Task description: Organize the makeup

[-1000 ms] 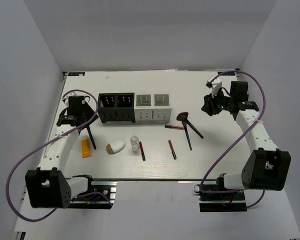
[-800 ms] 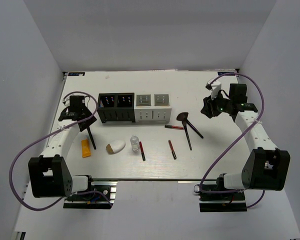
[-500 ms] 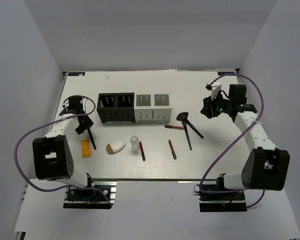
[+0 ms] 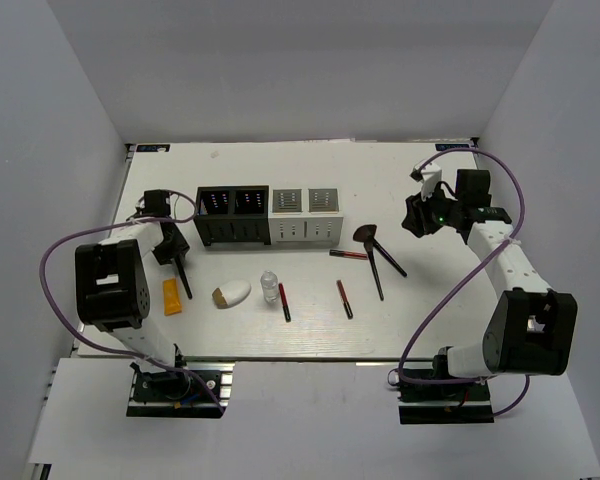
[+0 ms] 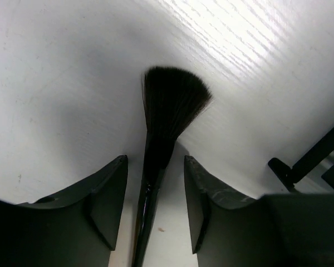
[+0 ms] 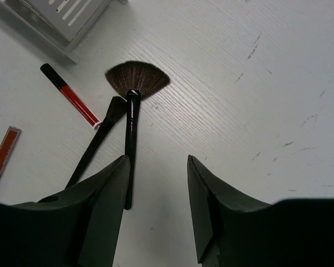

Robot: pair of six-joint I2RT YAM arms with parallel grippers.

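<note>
The makeup lies loose on the white table. A black brush (image 5: 170, 105) lies between the fingers of my left gripper (image 5: 156, 211), which is open with a gap on each side of the handle. In the top view that gripper (image 4: 166, 240) is just left of the black organizer (image 4: 232, 213), over the brush (image 4: 182, 275). My right gripper (image 6: 156, 214) is open and empty, hovering right of the fan brush (image 6: 136, 80) and a second brush (image 6: 97, 139). An orange tube (image 4: 171, 297), white sponge (image 4: 232, 293), clear bottle (image 4: 270, 287) and red sticks (image 4: 284, 302) lie in front.
A white organizer (image 4: 307, 213) stands against the black one. One more red stick lies near the fan brush (image 4: 370, 250). White walls enclose the table on three sides. The black organizer's corner (image 5: 312, 161) is close to my left gripper's right side.
My left arm has swung its elbow in toward the table's left edge, with the gripper dropping down to the brush. The right arm has barely moved.
</note>
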